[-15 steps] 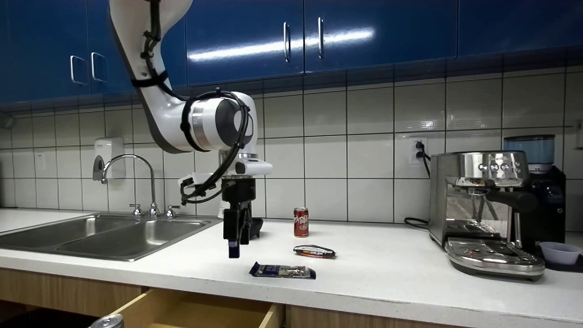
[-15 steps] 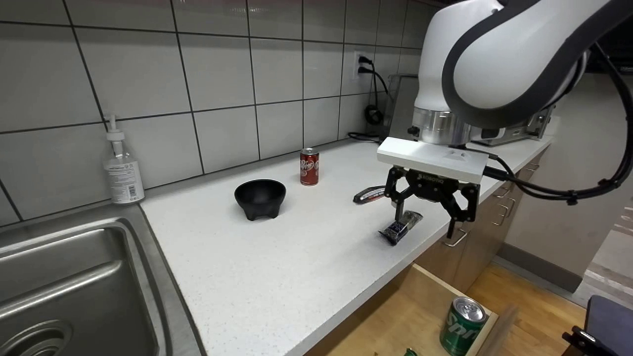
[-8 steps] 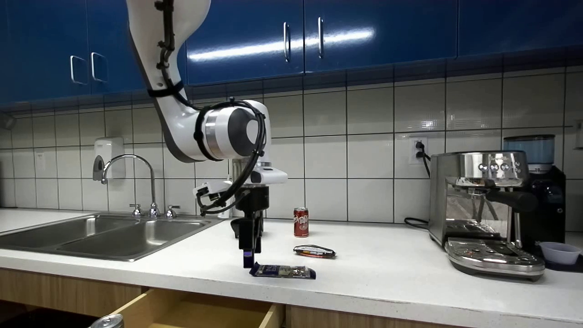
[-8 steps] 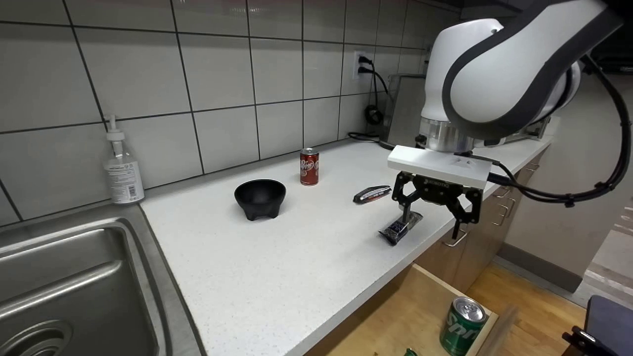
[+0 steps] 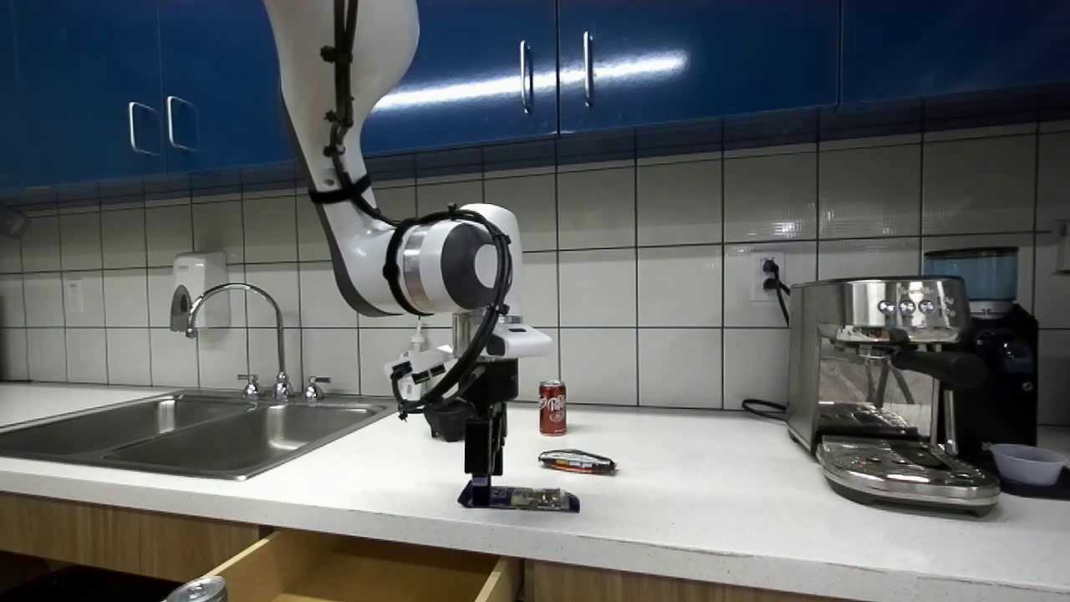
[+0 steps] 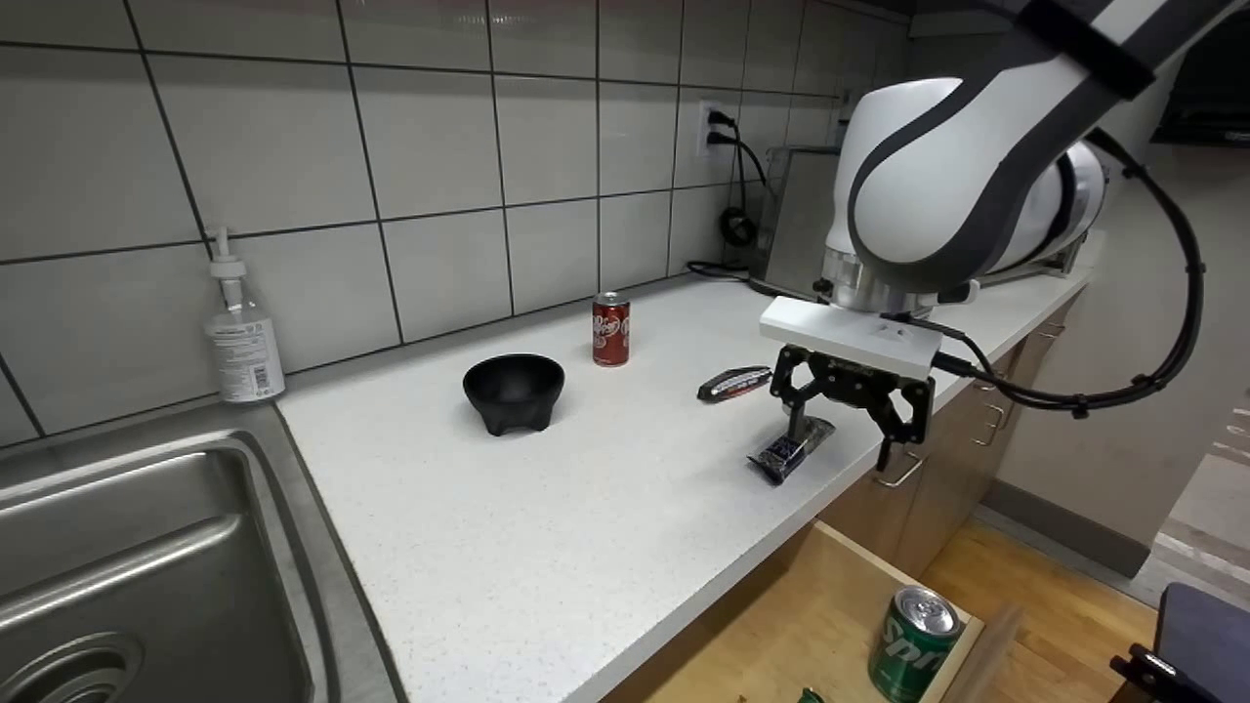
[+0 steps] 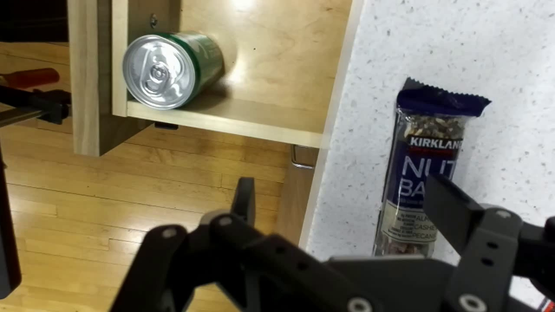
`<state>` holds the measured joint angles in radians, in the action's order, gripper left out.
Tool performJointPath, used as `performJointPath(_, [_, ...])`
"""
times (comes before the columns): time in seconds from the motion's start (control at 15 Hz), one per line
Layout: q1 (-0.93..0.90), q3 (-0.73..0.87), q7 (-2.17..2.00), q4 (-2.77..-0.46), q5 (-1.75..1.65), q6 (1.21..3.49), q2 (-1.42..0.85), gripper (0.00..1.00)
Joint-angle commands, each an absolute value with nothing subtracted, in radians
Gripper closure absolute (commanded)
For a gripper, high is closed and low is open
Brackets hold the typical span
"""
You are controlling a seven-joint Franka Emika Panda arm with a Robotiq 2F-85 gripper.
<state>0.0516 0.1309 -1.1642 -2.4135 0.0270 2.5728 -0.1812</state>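
Hovering at the counter's (image 6: 488, 547) edge, the claw (image 7: 344, 188) stands spread wide.
The nut bar (image 7: 422, 164) lies on the counter by one finger (image 7: 453, 212), near a drawer (image 6: 781, 625) holding a green can (image 6: 910, 649).

Counted one red can (image 6: 610, 332) on the counter (image 6: 547, 527), far, and one green can (image 6: 913, 644) in the one open drawer (image 6: 762, 625), near: two cans total. Got one nut bar (image 7: 418, 173), near, plus one slim dark item (image 6: 732, 384) farther back, of unclear kind. Found one black bowl (image 6: 513, 391) left, one pale bowl (image 5: 1028, 465) right: two bowls. Also one pump bottle (image 6: 246, 342) and one wall dispenser (image 5: 202, 288), left. Tallied one sink (image 6: 317, 566), left, with two basins (image 5: 242, 443), one faucet (image 5: 281, 334), two tap handles (image 5: 249, 385). At right, got one coffee machine (image 5: 873, 401), one grinder (image 5: 1007, 359), one outlet (image 5: 756, 288), two plugs (image 5: 770, 283). See four door handles (image 5: 588, 68) on blue cabinets (image 5: 694, 33), far. Add one robot arm (image 5: 447, 259), one gripper (image 6: 840, 449), two fingers (image 7: 245, 199).
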Motion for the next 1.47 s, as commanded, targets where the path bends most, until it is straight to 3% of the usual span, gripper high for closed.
performJointPath(0.0, [0.065, 0.136, -1.121, -2.349, 0.077, 2.583, -0.245, 0.00])
performJointPath(1.13, [0.057, 0.143, -1.098, -2.237, 0.127, 2.584, -0.352, 0.00])
performJointPath(1.2, [0.057, 0.143, -1.094, -2.235, 0.129, 2.584, -0.355, 0.25])
performJointPath(1.27, [0.053, 0.149, -1.099, -2.233, 0.122, 2.584, -0.358, 0.26])
performJointPath(1.4, [0.053, 0.148, -1.097, -2.233, 0.124, 2.586, -0.359, 0.42])
